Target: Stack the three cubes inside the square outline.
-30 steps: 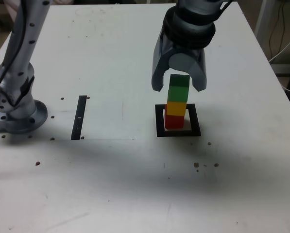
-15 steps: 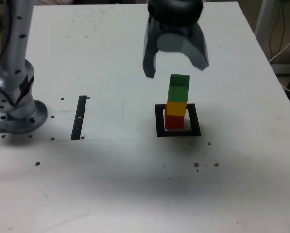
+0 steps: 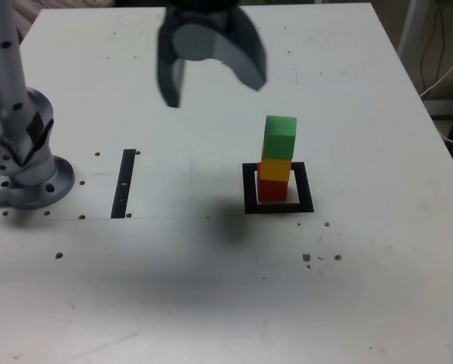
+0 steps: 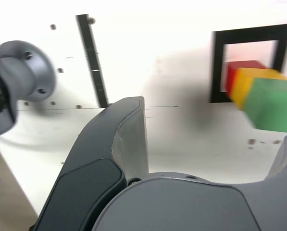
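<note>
Yep, our end effector is wide apart and empty; the 3-cube stack sits toward the exterior view's right.

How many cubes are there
3: the red cube inside the square outline, the yellow cube on it, the green cube on top.
</note>
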Controlling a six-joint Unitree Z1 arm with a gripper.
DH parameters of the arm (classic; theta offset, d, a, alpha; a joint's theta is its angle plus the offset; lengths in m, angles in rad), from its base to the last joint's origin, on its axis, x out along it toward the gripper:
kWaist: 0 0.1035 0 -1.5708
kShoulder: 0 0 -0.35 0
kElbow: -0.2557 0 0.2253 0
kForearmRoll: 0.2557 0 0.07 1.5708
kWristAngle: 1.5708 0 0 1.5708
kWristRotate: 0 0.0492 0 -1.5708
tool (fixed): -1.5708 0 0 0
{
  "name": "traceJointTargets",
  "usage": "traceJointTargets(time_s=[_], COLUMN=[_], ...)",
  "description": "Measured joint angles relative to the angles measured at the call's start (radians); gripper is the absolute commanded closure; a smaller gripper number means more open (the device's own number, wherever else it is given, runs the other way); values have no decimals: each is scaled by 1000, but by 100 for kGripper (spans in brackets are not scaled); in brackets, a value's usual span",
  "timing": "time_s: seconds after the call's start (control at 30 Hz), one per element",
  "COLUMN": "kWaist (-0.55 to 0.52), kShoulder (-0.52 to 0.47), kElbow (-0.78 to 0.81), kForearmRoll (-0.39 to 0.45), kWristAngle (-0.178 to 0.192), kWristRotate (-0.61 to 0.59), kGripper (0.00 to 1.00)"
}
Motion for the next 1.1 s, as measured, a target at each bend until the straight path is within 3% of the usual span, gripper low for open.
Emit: traceJointTargets(time_s=[0.27, 0.43, 0.67, 0.77, 1.1], kWaist=[86, 88, 81, 80, 80], kShoulder=[-78, -110, -90, -99, -186], kElbow=[263, 419, 476, 522, 810], kForearmRoll=[-66, -113, -141, -199, -513], kWristAngle=[-78, -85, -117, -124, -120], kWristRotate=[8, 9, 10, 12, 12], kGripper=[1, 1, 1, 1, 1])
